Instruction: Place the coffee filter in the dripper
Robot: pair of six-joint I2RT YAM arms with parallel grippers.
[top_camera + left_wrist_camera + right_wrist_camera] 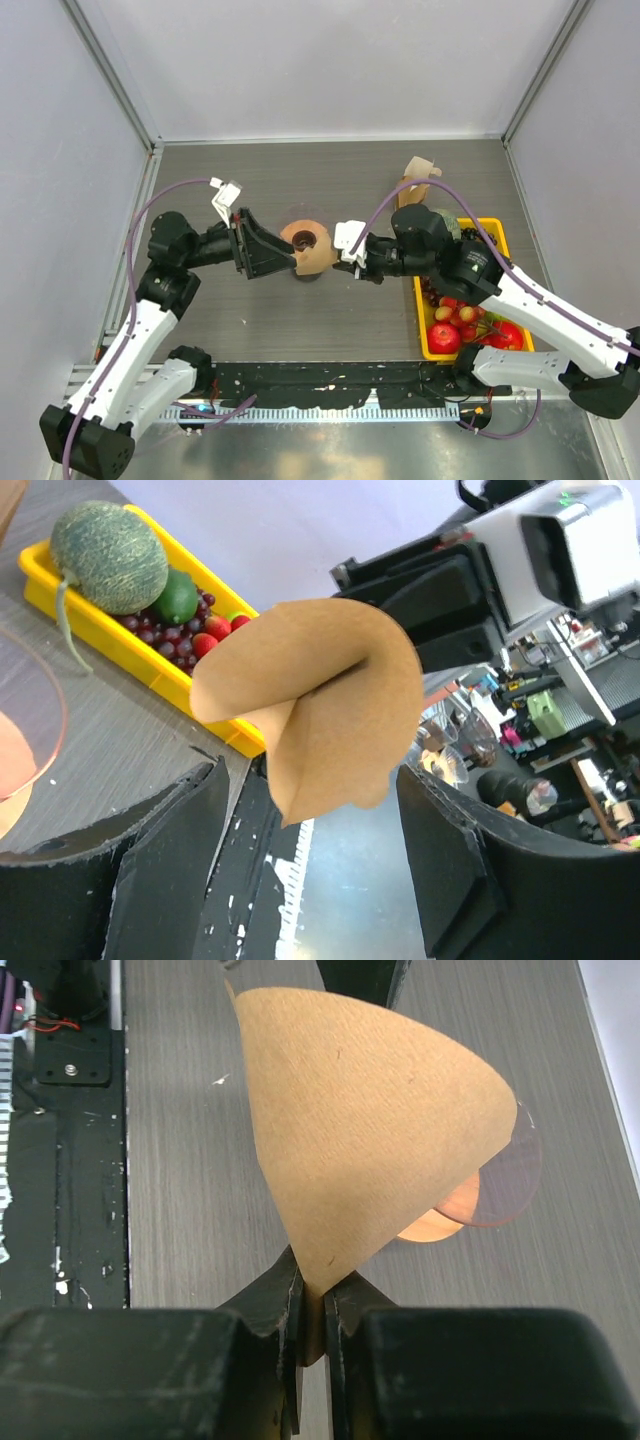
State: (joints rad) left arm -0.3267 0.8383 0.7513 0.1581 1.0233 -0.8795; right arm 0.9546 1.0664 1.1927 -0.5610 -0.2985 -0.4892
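Coffee filter (370, 1130) sits pinched at its narrow end in our right pincer (312, 1295), whose jaws are closed tight on the paper's point with no gap showing between them. From that grip the tan cone fans out directly away from the right pincer. Its long axis therefore runs from the clamped tip toward our left pincer (310, 820), with the wide end farthest from the right fingers.

The left pincer stands open. Its two black fingers (170, 870) flank the paper with a gap on each side, and we see no contact. The wide end faces the left pincer, one flap folded over the other; we cannot tell how far the mouth is open.

Just past the filter, as the right pincer sees it, lies the dripper (505, 1175). It is mostly hidden behind the paper, with only an orange-tinted arc and a brighter patch peeking out. Whether paper and glass touch we cannot tell. From above, the filter hangs between both pincers, on the right pincer's side of the dripper.

Beyond the filter from the left pincer, a yellow tray (110, 640) holds a melon (108, 555) and berries, and part of it is hidden behind the paper.
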